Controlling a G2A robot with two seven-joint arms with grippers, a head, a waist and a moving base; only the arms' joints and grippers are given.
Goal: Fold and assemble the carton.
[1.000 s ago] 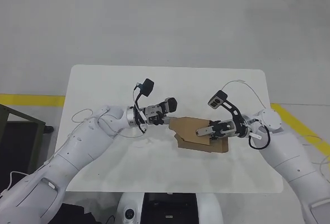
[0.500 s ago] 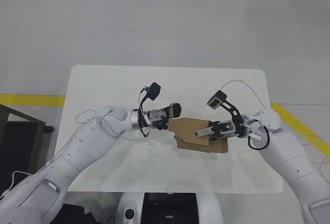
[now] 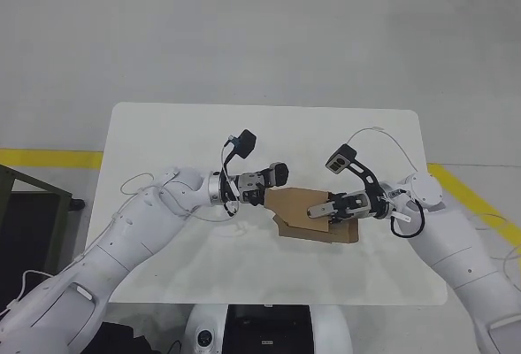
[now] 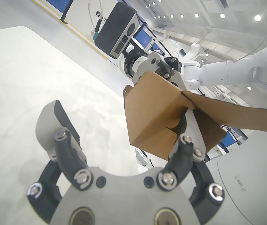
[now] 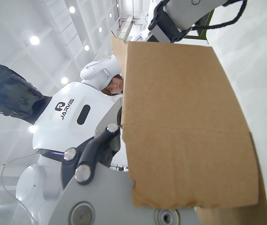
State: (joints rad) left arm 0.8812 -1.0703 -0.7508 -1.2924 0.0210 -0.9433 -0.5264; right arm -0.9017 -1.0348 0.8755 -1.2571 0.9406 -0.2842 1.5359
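Two arms meet at the brown carton [image 3: 311,221], which sits partly opened over the middle of the white surface [image 3: 172,142]. The left gripper [image 3: 276,174] has its fingers [image 4: 59,120] spread wide, one tucked under a loose flap [image 4: 217,108] at the carton's end, the other free in the air. The right gripper [image 3: 324,211] lies along the top panel; it is clamped shut there on the thin cardboard. Such board is probably light, stiff across panels and weak at creases, so hold near a fold or corner and squeeze gently.
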